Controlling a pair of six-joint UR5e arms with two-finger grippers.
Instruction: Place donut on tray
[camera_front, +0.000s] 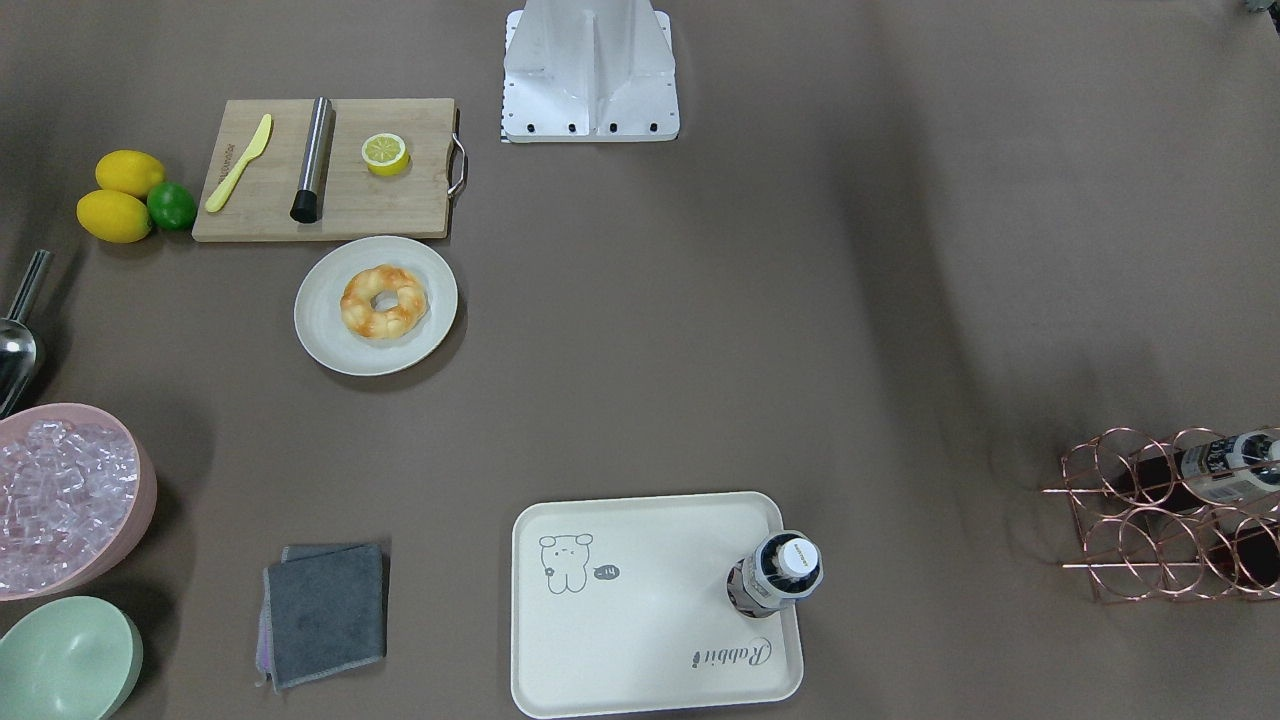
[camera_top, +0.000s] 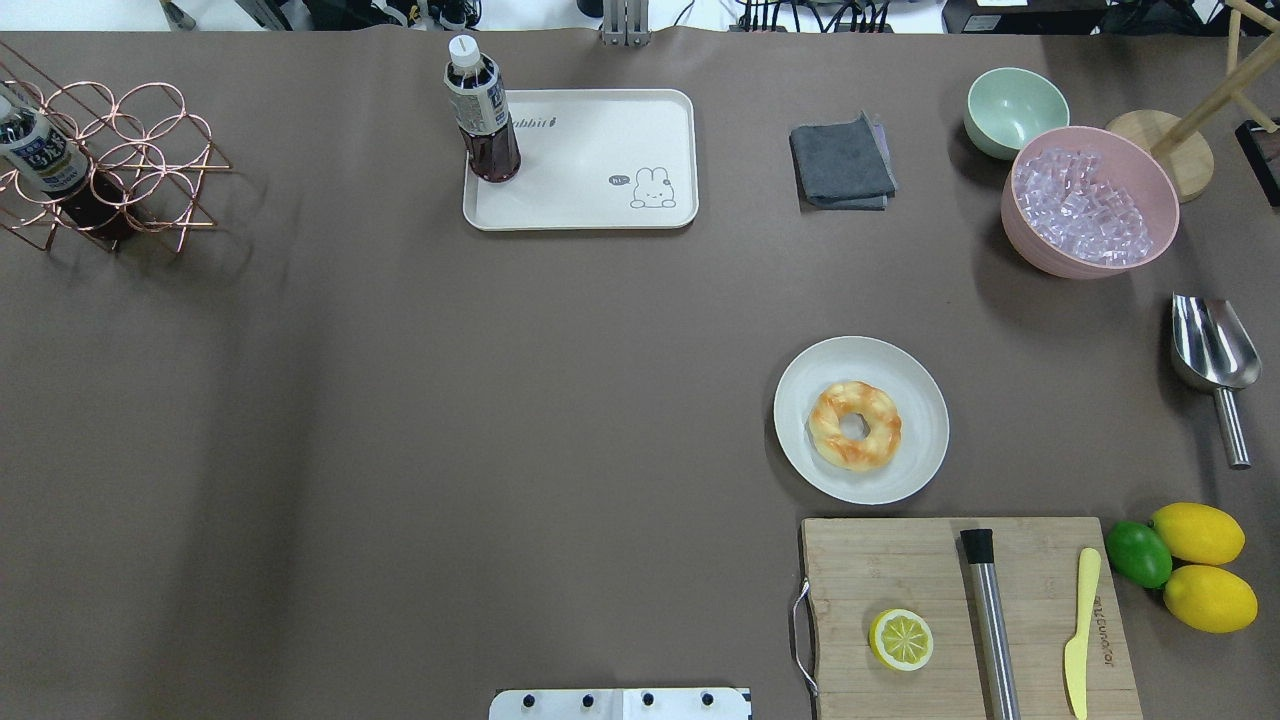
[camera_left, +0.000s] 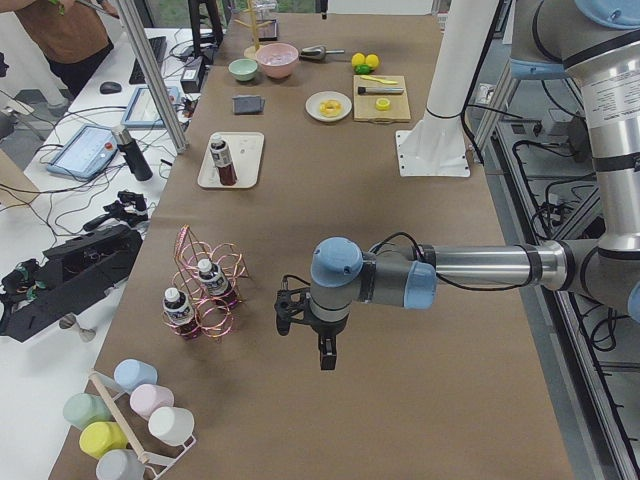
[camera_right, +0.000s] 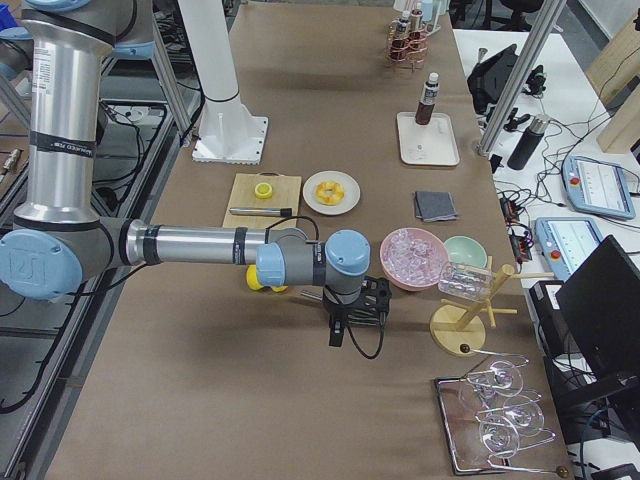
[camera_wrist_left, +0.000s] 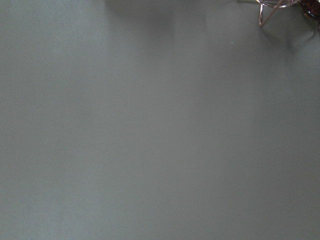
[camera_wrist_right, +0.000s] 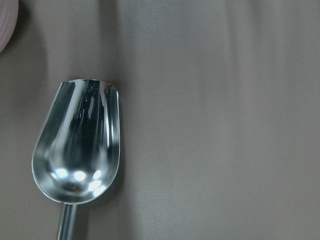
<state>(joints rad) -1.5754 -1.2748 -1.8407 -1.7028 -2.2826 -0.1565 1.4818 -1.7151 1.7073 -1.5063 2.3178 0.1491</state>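
Note:
The golden-yellow donut (camera_front: 384, 301) (camera_top: 854, 424) lies on a round off-white plate (camera_front: 322, 335) (camera_top: 920, 440), apart from the tray. The cream-white rabbit tray (camera_front: 640, 620) (camera_top: 590, 160) sits at the table's far side and holds an upright dark bottle (camera_front: 777, 575) (camera_top: 485, 115) at one corner. My left gripper (camera_left: 327, 355) hangs over bare table near the copper rack, far from both. My right gripper (camera_right: 337, 335) hangs over the metal scoop. Both grippers show only in the side views, so I cannot tell whether they are open or shut.
A wooden cutting board (camera_top: 900, 570) with a half lemon (camera_top: 901, 639), steel rod and yellow knife lies near the plate. Lemons and a lime (camera_top: 1138, 553), a metal scoop (camera_wrist_right: 77, 150), a pink ice bowl (camera_top: 1090, 200), a green bowl, a grey cloth (camera_top: 842, 162) and a copper bottle rack (camera_top: 100, 160) stand around.

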